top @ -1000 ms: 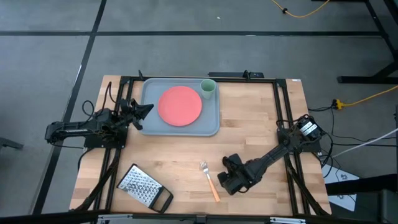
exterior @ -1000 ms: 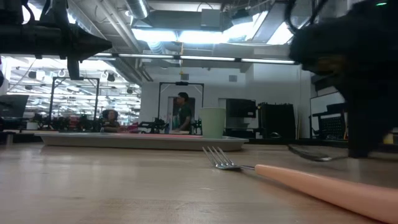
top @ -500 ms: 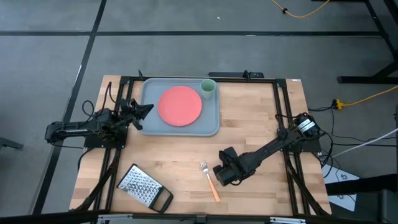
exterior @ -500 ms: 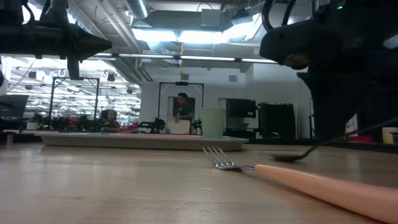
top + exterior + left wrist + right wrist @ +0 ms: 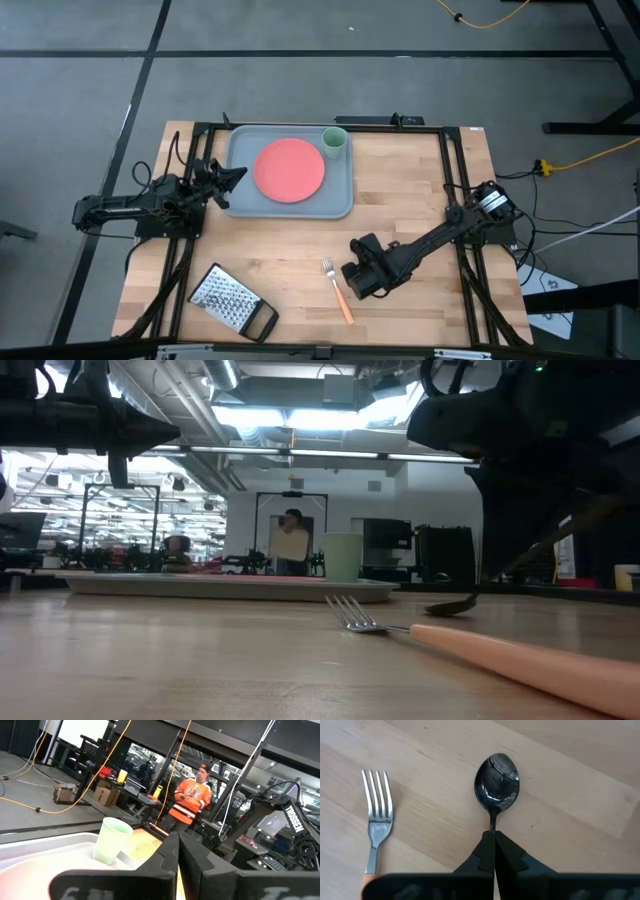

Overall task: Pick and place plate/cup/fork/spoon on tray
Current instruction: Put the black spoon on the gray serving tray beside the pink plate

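The coral-red plate (image 5: 289, 169) and the pale green cup (image 5: 334, 142) rest on the grey-blue tray (image 5: 238, 150) at the table's far side. The orange-handled fork (image 5: 337, 290) lies flat on the wood near the front. My right gripper (image 5: 356, 280) is just right of the fork and shut on the dark spoon (image 5: 497, 782), which it hides in the high view. My left gripper (image 5: 238, 176) is shut and empty at the tray's left rim, with the cup (image 5: 112, 840) ahead of it. My right gripper pinches the spoon's slim handle (image 5: 493, 826) between its two shut fingers (image 5: 481, 851), which hide the rest of the handle. The fingers slant down from the table's right and lie along the handle. The spoon is tilted, handle end (image 5: 575, 520) up and bowl (image 5: 450, 606) low at the tabletop.
A metal grater with a black handle (image 5: 232, 302) lies at the front left. Bare wood lies between the tray and the fork. A person in an orange top (image 5: 192, 800) stands in the room beyond the table.
My right gripper has moved toward the table's left, closer to the fork, carrying the spoon. The spoon's handle end has risen from nearly flat to steeply tilted, while its bowl has stayed low by the tabletop and slid toward the fork.
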`<state>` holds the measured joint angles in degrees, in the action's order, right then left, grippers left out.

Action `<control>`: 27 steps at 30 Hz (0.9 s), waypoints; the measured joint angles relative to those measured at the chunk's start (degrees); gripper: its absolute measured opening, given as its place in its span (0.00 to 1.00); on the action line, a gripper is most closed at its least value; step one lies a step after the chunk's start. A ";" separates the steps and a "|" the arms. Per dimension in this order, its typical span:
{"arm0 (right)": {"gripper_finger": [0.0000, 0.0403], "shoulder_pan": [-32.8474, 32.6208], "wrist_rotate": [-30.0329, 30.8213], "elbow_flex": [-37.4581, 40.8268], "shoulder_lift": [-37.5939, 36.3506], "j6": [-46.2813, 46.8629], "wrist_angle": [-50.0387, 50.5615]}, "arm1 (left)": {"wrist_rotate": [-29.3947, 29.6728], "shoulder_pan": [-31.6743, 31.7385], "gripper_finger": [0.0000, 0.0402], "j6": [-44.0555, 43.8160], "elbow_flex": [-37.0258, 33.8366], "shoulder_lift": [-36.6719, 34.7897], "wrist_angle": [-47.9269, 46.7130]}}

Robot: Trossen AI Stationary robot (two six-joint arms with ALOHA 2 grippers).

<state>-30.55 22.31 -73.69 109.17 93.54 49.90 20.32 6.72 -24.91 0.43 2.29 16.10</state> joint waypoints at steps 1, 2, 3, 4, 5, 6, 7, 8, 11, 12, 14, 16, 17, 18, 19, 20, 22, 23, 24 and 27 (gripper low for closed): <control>0.00 0.00 0.02 0.00 -0.05 0.00 -0.01 | 0.01 0.01 0.00 0.00 0.01 0.00 0.00; 0.00 -0.02 0.00 0.00 -0.05 0.02 0.02 | 0.00 0.00 0.00 0.00 0.00 0.02 0.00; 0.00 -0.07 0.01 0.00 -0.05 0.01 0.03 | 0.00 0.00 0.00 0.00 0.01 0.00 0.00; 0.00 -0.07 0.00 0.00 -0.05 -0.02 0.05 | 0.00 0.00 0.00 0.00 0.00 0.00 0.00; 0.00 -0.07 -0.05 0.00 -0.05 -0.04 0.03 | 0.00 0.00 0.00 0.00 0.00 0.02 0.00; 0.00 -0.07 -0.38 0.00 -0.05 -0.04 0.04 | 0.02 0.00 0.00 0.00 0.02 0.01 0.00; 0.00 -0.07 -1.11 0.00 -0.05 -0.02 0.05 | 0.00 0.00 0.00 0.00 0.02 0.00 0.00; 0.00 -0.06 -2.06 0.00 -0.05 0.00 -0.03 | 0.00 0.02 0.00 0.01 0.02 0.02 0.00; 0.00 -0.07 -4.50 0.00 0.56 0.04 -0.79 | 0.00 0.00 0.00 0.00 0.01 0.02 0.00; 0.00 -0.07 -5.10 0.00 0.97 0.04 -0.90 | 0.01 0.00 0.00 0.00 0.02 0.00 0.00; 0.00 -0.07 -5.78 0.00 1.55 0.04 -0.92 | 0.00 0.01 0.00 0.00 0.01 0.00 0.00; 0.00 -0.09 -5.35 0.00 1.74 0.04 -0.93 | 0.00 0.00 0.00 0.00 0.00 0.02 0.00; 0.00 -0.09 -5.02 0.00 1.74 0.01 -0.94 | 0.00 0.00 0.00 0.00 0.02 0.02 0.00; 0.00 -0.09 -4.92 0.00 1.74 -0.31 -0.98 | 0.00 0.00 0.00 0.00 0.02 0.01 0.00; 0.00 -0.09 -4.78 0.00 1.74 -1.05 -0.96 | 0.00 0.00 0.00 0.00 0.00 0.01 0.00; 0.00 -0.09 -4.59 0.00 1.74 -2.37 -0.90 | 0.00 0.00 0.00 0.02 0.00 0.02 0.00; 0.00 -0.09 -4.04 0.00 1.74 -4.29 -0.17 | 0.00 0.01 0.00 0.00 0.01 0.00 0.00; 0.00 -0.09 -3.96 0.00 1.74 -5.67 0.71 | 0.00 0.00 0.00 0.00 0.01 0.00 0.00; 0.01 -0.09 -3.96 0.00 1.77 -7.16 1.40 | 0.00 0.02 0.00 0.00 0.01 0.00 0.00; 0.03 -0.07 -3.93 0.00 1.78 -8.45 3.69 | 0.02 0.00 0.00 0.00 0.00 0.00 0.00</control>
<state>-30.61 18.38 -73.69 110.96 85.08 53.60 20.34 6.72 -24.91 0.43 2.28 16.10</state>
